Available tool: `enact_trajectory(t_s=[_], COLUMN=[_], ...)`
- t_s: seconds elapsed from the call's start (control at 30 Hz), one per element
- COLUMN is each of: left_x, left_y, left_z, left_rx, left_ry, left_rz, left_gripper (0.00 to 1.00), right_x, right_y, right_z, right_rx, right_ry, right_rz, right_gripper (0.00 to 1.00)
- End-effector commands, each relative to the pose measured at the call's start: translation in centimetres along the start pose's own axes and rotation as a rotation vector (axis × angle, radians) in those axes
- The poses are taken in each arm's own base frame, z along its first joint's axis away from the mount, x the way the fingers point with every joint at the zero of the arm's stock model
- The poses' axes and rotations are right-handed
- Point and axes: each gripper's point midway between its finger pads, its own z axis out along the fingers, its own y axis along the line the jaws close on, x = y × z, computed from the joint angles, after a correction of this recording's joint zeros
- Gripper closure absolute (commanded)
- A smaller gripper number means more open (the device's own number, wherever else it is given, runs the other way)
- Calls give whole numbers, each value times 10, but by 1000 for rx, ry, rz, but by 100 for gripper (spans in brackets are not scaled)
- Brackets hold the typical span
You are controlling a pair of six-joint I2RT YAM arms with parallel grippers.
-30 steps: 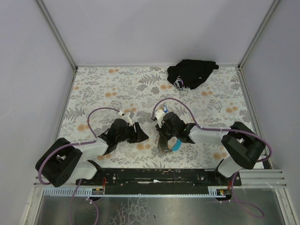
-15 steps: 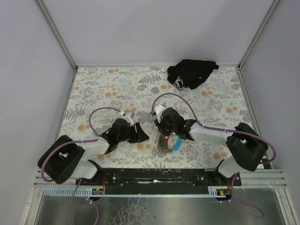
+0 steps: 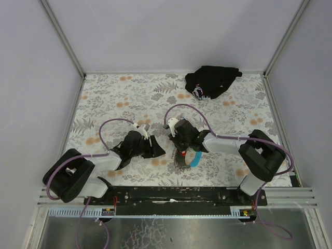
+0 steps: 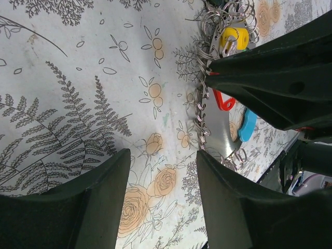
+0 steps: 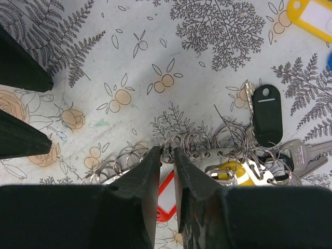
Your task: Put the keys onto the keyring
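The keys (image 5: pixel 300 155) are silvery and lie in a tangle with a black-headed key (image 5: pixel 265 114) and a yellow tag (image 5: pixel 233 174). The keyring (image 5: pixel 194 141) shows as a row of thin metal rings along a flat metal plate. My right gripper (image 5: pixel 170 150) stands right over that row, jaws open by a narrow gap, and a red tag (image 5: pixel 165 199) shows through the gap. From above, the right gripper (image 3: pixel 181 147) covers most of the cluster, with a blue tag (image 3: pixel 196 159) beside it. Just left of the rings, my left gripper (image 4: pixel 161 202) is open and holds nothing.
A black cloth bundle (image 3: pixel 211 81) lies at the back right of the flowered table (image 3: pixel 114 98). A second yellow tag (image 5: pixel 311 13) lies apart from the cluster. The two grippers stand close together, the left gripper's fingers (image 5: pixel 21 72) only a short way from the rings.
My right gripper has shifted slightly back over the key cluster. The left gripper has barely moved.
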Motion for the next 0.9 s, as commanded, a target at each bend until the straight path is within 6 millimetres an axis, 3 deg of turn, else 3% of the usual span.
enact_trajectory(t_s=[0.0,0.17,0.43,0.77,0.87], left_x=[-16,-16,-13,-15,-14], left_y=[-20,-22,-25,-24,-24], left_z=[4,5,7,6,6], left_rx=[69,83,105,94,93], left_ry=[-44,-38,-22,-31,-29], left_rz=[37,34,20,22,21], left_gripper=[47,46,47,47,47], right_x=[-14,-12,-12,-23,-25], right_y=[-12,-25,-28,-59,-55], right_z=[-2,-3,-5,-37,-39], right_rx=[60,134,159,355,330], right_ry=[-19,-15,-17,-64,-65], right_rz=[8,17,37,108,106], right_gripper=[76,73,71,71,70])
